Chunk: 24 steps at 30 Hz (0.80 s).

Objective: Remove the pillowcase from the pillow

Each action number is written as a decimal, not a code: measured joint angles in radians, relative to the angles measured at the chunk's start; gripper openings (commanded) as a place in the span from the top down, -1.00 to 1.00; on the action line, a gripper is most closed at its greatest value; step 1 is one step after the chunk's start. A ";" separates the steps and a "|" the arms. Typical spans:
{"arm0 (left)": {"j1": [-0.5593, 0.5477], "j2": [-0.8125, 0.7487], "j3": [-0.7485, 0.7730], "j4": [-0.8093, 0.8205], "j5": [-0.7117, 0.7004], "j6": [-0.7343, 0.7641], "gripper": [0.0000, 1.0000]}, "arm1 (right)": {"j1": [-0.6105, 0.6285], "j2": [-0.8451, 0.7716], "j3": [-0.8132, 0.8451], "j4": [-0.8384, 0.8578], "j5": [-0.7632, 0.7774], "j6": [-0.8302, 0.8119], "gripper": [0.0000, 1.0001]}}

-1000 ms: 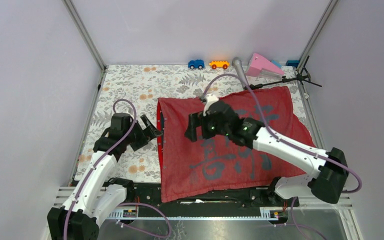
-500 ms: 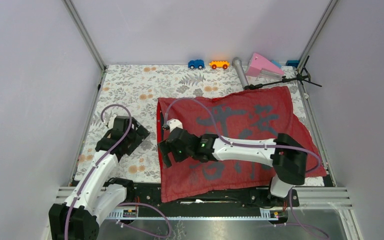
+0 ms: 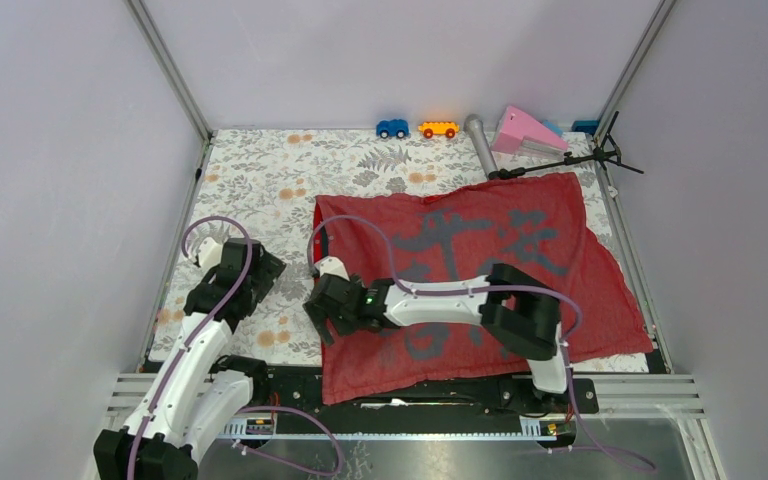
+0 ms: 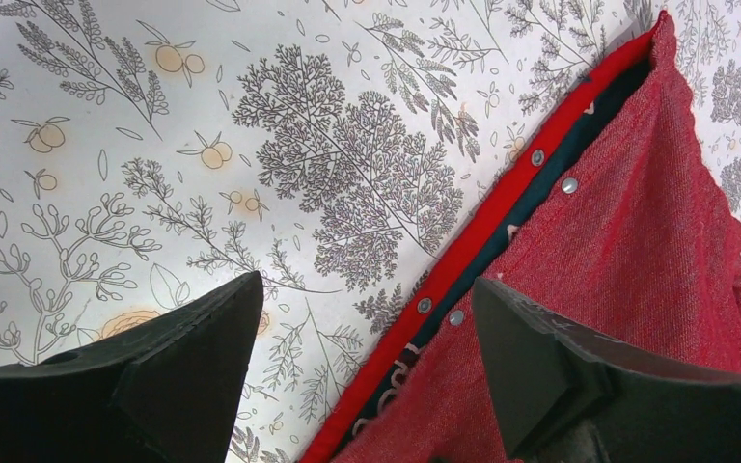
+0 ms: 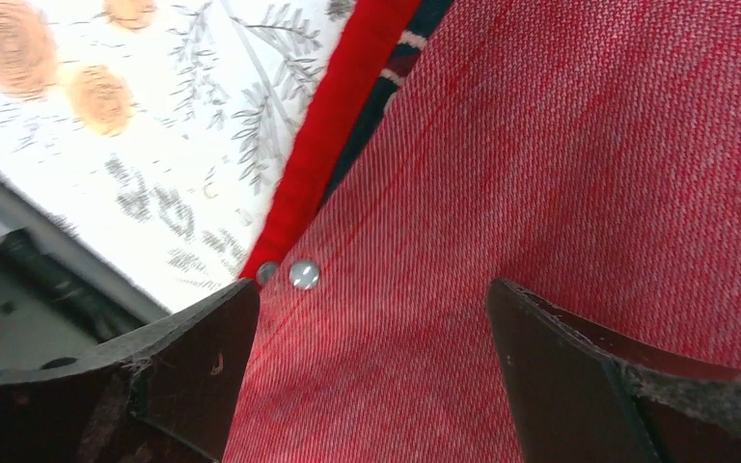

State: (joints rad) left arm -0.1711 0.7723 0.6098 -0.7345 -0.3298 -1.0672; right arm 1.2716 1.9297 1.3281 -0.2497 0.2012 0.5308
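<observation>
Pillowcase [image 3: 480, 265] lies flat on the counter [image 3: 260, 170], with its long axis going left to right. Its open edge with the snap buttons [image 4: 540, 157] points left. My right gripper [image 3: 322, 318] is spread wide over this edge, near the near-left corner, and it grips nothing. My left gripper [image 3: 263, 268] is also wide open and empty, just beside the opening. What is inside the pillowcase I cannot tell.
</observation>
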 measured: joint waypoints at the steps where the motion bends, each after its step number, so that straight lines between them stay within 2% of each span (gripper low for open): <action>1: 0.000 -0.001 0.000 -0.001 -0.002 -0.003 -0.70 | 0.000 0.033 0.018 -0.013 0.012 -0.002 -0.88; 6: 0.000 -0.006 0.000 -0.005 -0.016 -0.006 -0.70 | 0.008 0.124 0.104 -0.067 0.071 -0.021 -0.83; 13: 0.000 -0.010 0.000 -0.006 -0.023 -0.006 -0.70 | 0.016 0.174 0.177 -0.109 0.143 -0.056 0.06; 14: 0.000 -0.012 0.000 -0.006 -0.023 -0.006 -0.70 | 0.016 0.175 0.176 -0.117 0.152 -0.055 0.25; 18: 0.000 -0.014 0.000 -0.006 -0.023 -0.005 -0.70 | 0.017 0.175 0.166 -0.126 0.180 -0.063 0.66; 21: 0.000 -0.013 0.000 -0.005 -0.023 -0.003 -0.70 | 0.017 0.175 0.164 -0.127 0.201 -0.064 0.82; 24: 0.000 -0.013 0.000 -0.003 -0.017 0.005 -0.69 | 0.017 0.173 0.161 -0.127 0.210 -0.063 0.85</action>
State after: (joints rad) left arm -0.1711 0.7589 0.6098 -0.7380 -0.3470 -1.0618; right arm 1.2884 2.1025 1.4887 -0.3763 0.4110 0.4679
